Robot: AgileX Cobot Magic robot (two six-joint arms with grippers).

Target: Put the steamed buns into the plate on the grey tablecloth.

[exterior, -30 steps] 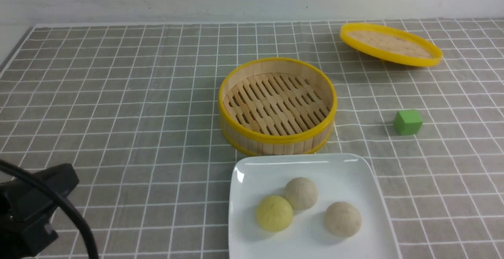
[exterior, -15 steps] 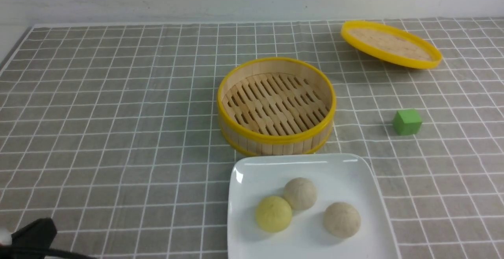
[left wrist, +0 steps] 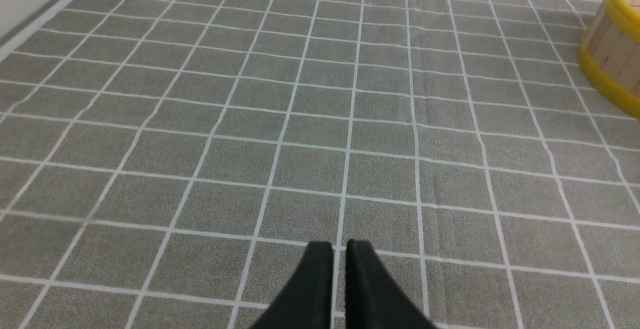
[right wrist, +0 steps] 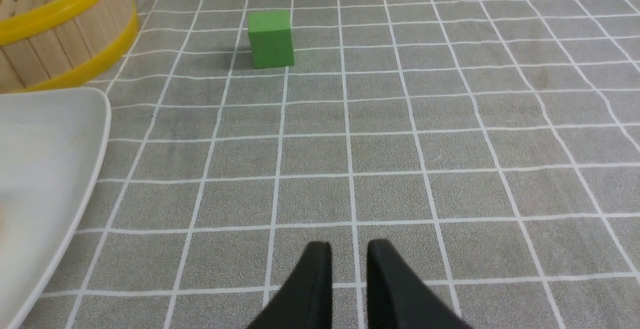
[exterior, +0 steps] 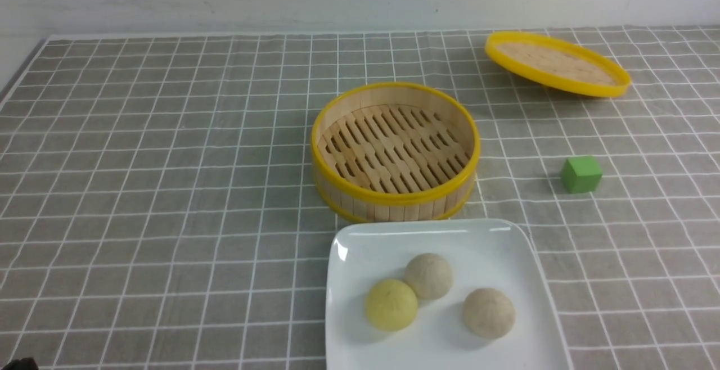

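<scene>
Left gripper [left wrist: 340, 246]: I am keeping its fingers slightly apart, holding nothing.
Right gripper [right wrist: 349, 246]: its fingers are standing a little wider, also gripping nothing.
Steamed buns [exterior: 428, 276]: both are lying in the white plate [exterior: 450, 356], near the yellow bun [exterior: 391, 305].

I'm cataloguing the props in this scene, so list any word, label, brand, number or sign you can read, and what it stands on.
There are none to read: no lettering shows on the plate, the buns, the steamer basket, the lid, the green block or the tablecloth.
</scene>
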